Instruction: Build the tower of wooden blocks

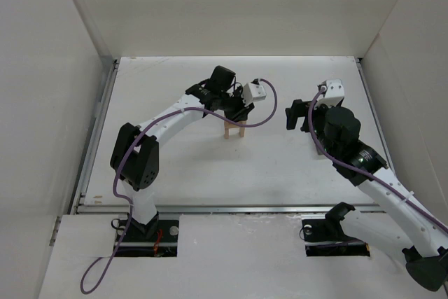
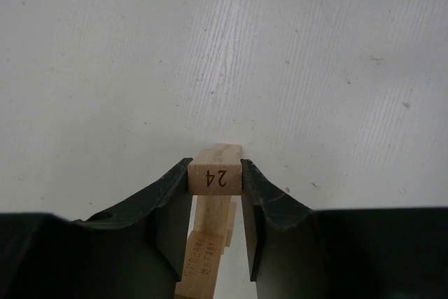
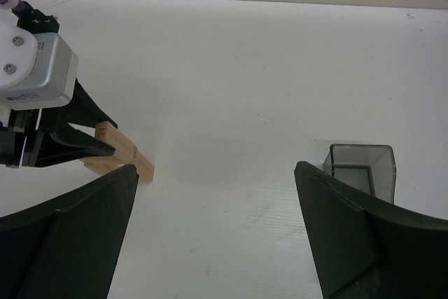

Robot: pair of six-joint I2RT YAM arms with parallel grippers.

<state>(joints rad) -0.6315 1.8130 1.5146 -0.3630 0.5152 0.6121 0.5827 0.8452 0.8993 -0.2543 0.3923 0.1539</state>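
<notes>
Below both hands: white table point(image 1: 280, 166). Right gripper point(image 3: 215, 169) spread wide, holding nothing; grey bin point(image 3: 360, 166) just beyond one finger. Left gripper point(image 1: 238, 111) pinching the plank point(image 2: 218, 171) marked 24 by its sides, directly over the wood block tower point(image 1: 234, 129), lower planks visible between my fingers. Contact unclear. Risk, by my reckoning: letting go off-centre, or dragging on withdrawal, tips the narrow stack.

Bright, even light pours from overhead onto the white table point(image 1: 280, 166), with no glare and only a faint, soft shadow at the foot of the wood block tower point(image 1: 234, 129). In the left wrist view, the tower's top plank end is crisp and the planks below it go soft. On either side of it the left gripper point(image 2: 215, 185) is near-black, its detail lost. The right gripper point(image 3: 215, 169) shows the same murk.
</notes>
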